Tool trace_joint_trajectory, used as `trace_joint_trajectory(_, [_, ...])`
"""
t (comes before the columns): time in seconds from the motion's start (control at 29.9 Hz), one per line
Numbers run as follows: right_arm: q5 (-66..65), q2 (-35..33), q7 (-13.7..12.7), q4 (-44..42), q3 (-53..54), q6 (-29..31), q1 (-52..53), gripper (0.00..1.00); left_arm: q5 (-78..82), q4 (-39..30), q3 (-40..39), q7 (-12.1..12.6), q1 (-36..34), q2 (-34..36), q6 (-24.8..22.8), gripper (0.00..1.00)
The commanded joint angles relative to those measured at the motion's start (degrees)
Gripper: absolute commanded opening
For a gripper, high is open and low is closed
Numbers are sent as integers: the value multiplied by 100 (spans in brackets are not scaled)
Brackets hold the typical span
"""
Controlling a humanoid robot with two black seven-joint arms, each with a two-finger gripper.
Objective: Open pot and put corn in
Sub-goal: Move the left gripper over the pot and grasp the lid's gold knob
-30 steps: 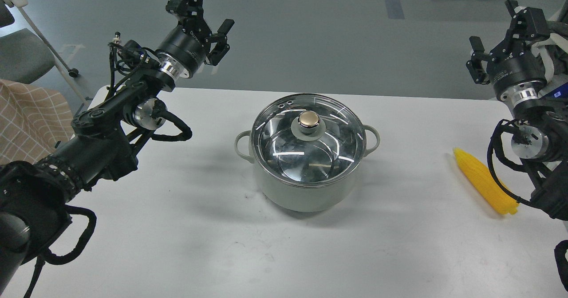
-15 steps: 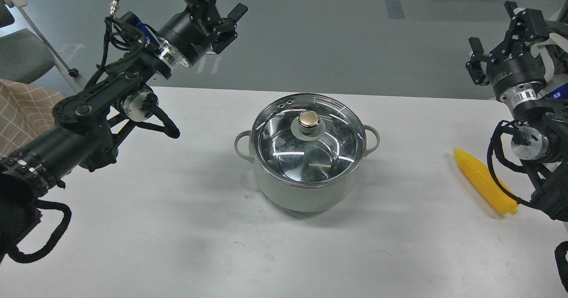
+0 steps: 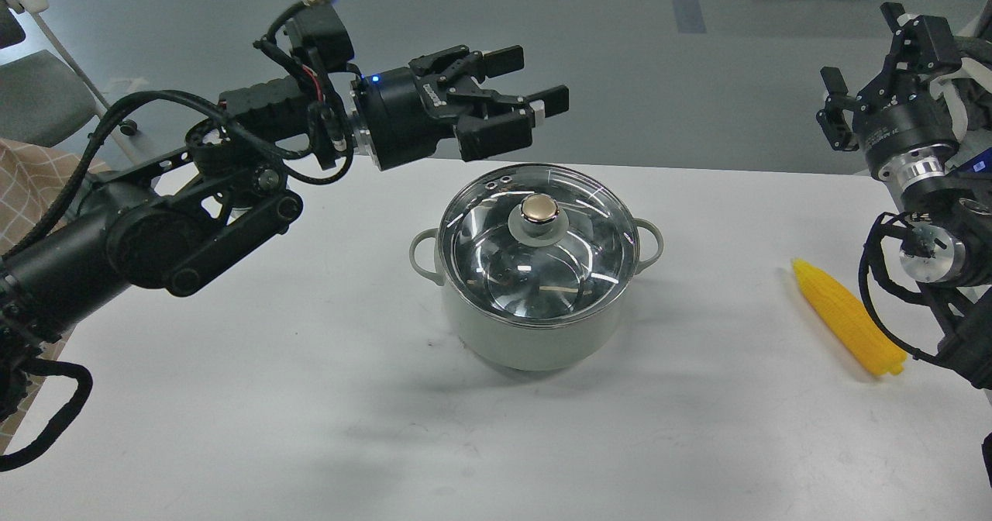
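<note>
The left hand [image 3: 535, 81] hangs in the air just above and behind the far rim of the pot [image 3: 535, 335], pointing sideways toward the right of the head view, with its two fingers [image 3: 552, 99] spread apart and nothing between them. It touches neither the pot nor the lid. Its black arm runs back from there to the left of the pot, raised clear of the counter [image 3: 310, 397].

The pot stands upright in the middle of the white counter, pale grey-green, with one loop handle showing on each side. The glass lid [image 3: 496, 273] sits closed on its rim, and the lid's gold knob [image 3: 539, 208] stands at the centre, below and slightly nearer than the left hand.

The corn [image 3: 846, 316] lies flat on the counter well to the right of the pot, its tapered end turned toward the far side. A black cable from the right arm crosses in front of its near part.

The right hand [image 3: 872, 52] is held up far to the right of the pot, above and beyond the corn, its fingers apart and empty.

A chair [image 3: 39, 94] stands on the floor far to the left of the pot.
</note>
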Motion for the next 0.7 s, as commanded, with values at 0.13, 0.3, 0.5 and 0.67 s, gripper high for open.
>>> trace_joint_trajectory(0.13, [1,-39,0,73,4,-3,-71,100,1421,104,393,2,-1,-222,130,98])
trace_joint_trajectory(0.3, [1,-48,0,108,4,-3,-88,100,1421,631,499,2,-1,-521,218,98])
trace_joint_trajectory(0.5, [1,-110,0,125,13,-3,-106,100,1421,807,578,2,148,-627,209,98])
trace_joint_trajectory(0.67, [1,-118,0,125,13,-3,-115,100,1421,965,586,2,271,-768,209,98])
